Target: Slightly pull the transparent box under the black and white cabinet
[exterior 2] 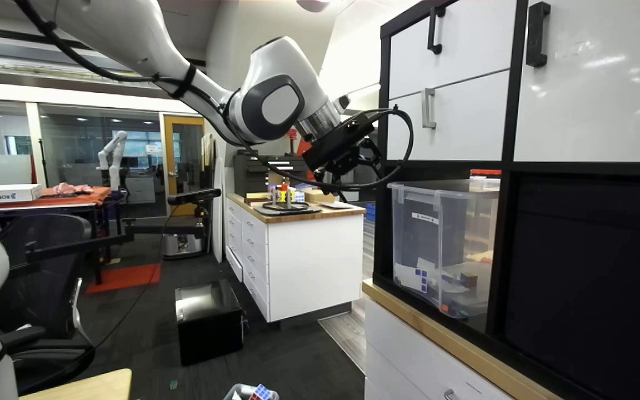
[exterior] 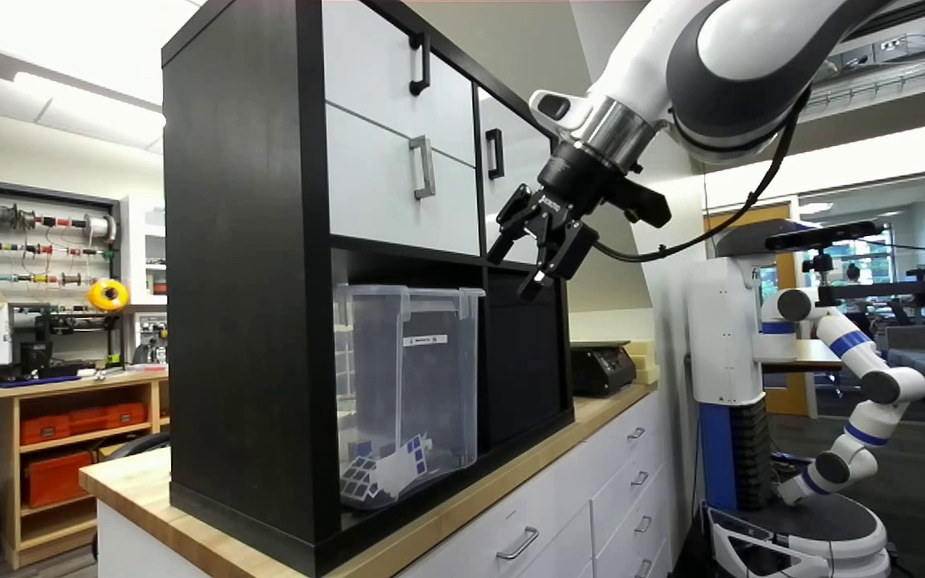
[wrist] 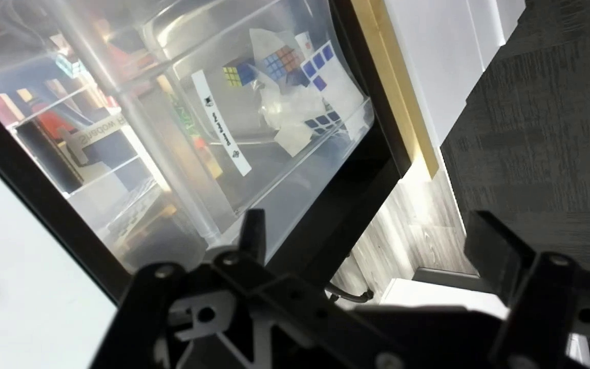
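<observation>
The black and white cabinet stands on a counter; its white fronts also show in an exterior view. The transparent box sits in its open lower cubby, with a white label and small cubes and papers inside. The box shows in an exterior view and fills much of the wrist view. My gripper hangs in the air in front of the cabinet, at about the height of the box's rim. In the wrist view the gripper's fingers are wide apart with nothing between them; one overlaps the box's edge in the picture.
The counter has a wooden edge and white drawers. A dark cubby is beside the box. A black device stands farther along the counter. A white island and a black box stand on the floor side.
</observation>
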`<state>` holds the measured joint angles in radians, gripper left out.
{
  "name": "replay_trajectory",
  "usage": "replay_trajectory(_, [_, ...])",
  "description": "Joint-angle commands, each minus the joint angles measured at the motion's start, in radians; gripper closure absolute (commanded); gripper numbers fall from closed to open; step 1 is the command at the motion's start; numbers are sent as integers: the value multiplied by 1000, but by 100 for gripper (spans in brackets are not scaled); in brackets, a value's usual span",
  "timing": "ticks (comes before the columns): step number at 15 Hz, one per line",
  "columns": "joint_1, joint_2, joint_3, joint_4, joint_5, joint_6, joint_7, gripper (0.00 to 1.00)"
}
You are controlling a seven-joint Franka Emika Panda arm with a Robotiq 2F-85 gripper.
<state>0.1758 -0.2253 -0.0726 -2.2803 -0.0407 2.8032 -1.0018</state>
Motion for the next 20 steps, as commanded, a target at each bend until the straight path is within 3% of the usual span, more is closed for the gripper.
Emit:
replay_trajectory(1, [26,68,-15,56,26,80,-70,0])
replay_trajectory(9, [55,201,-10,140,110,207,-202,0])
replay_trajectory(15, [44,296,9,239,205,207,-313,0])
replay_trajectory(20, [32,381,13,349,207,203,-352,0])
